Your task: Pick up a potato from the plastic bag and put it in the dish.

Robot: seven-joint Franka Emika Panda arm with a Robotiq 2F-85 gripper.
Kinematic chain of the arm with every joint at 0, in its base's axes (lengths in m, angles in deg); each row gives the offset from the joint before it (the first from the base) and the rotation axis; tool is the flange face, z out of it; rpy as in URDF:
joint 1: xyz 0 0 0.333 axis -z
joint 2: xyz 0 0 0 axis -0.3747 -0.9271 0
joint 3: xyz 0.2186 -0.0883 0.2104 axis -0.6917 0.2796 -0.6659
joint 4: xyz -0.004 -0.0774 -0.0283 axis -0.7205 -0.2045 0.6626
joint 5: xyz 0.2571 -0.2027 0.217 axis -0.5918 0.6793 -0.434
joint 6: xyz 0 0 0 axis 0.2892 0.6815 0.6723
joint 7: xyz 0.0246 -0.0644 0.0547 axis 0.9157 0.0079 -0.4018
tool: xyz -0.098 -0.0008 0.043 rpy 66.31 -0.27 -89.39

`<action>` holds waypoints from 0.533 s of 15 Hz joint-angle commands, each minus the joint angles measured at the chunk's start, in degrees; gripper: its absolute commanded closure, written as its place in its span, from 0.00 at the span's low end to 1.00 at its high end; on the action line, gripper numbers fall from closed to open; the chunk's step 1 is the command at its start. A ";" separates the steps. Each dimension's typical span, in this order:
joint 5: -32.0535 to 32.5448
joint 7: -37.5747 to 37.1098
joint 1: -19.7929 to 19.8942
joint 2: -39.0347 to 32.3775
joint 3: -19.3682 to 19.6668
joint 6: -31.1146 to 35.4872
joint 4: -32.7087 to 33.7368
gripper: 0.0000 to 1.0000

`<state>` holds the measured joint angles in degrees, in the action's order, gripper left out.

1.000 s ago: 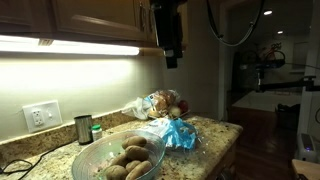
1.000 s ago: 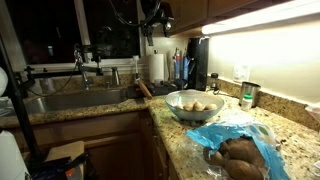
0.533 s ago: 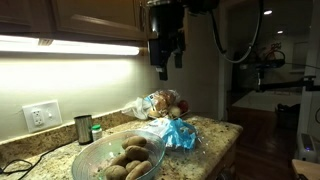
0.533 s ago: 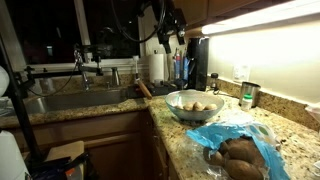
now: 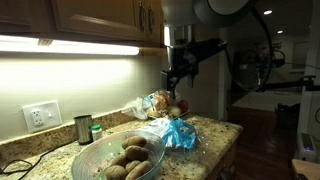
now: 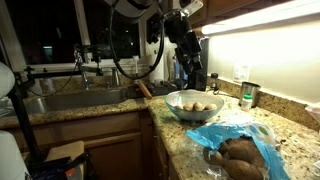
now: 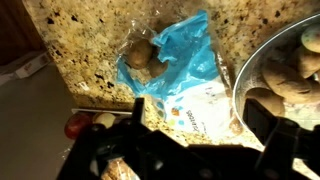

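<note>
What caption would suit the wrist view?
From above: crinkled blue-and-clear plastic bag holding brown potatoes, beside a large clear glass bowl on speckled granite counter.

"Can you see the whole dish [image 7: 245, 70]?"

"No. In the wrist view the right edge cuts it off."

"How many potatoes are in the plastic bag [image 6: 225, 138]?"

"I cannot tell. In an exterior view the bag covers them, and the bottom edge cuts it off."

"And the gripper [image 7: 198, 115]?"

"In the wrist view it is a dark blur. The red thing [image 7: 78, 124] beside it is an apple."
</note>
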<state>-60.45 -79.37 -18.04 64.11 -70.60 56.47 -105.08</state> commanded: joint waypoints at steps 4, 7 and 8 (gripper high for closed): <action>5.92 -11.34 4.11 1.83 2.18 6.49 -9.62 0.00; 4.24 -9.53 3.38 -0.01 2.72 4.42 -7.92 0.00; 4.21 -9.65 3.47 -0.01 3.05 4.64 -8.47 0.00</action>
<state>-56.27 -89.05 -14.27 64.10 -67.82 61.24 -113.65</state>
